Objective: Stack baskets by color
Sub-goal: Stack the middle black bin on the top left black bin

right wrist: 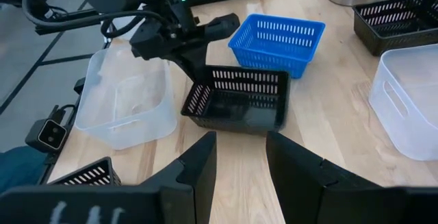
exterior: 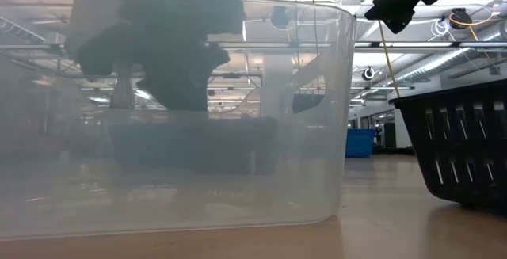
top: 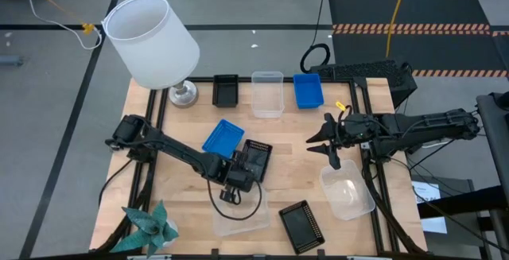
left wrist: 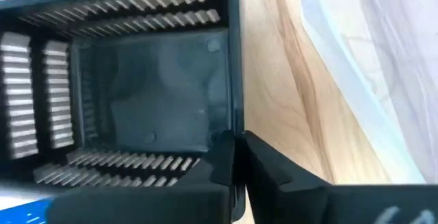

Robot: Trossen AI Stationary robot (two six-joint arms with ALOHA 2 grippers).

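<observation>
One left tool (right wrist: 195, 63) clamps the slotted black basket (right wrist: 239, 101) wall; right tool (right wrist: 239, 162) apart

Slatted black plastic basket (right wrist: 236, 99), translucent plastic bin (right wrist: 126, 101), wooden table (right wrist: 342, 125)

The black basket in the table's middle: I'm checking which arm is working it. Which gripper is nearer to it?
Left. The left gripper is shut on the rim of the black basket. The right gripper hovers open off to the basket's right, above bare table.
</observation>
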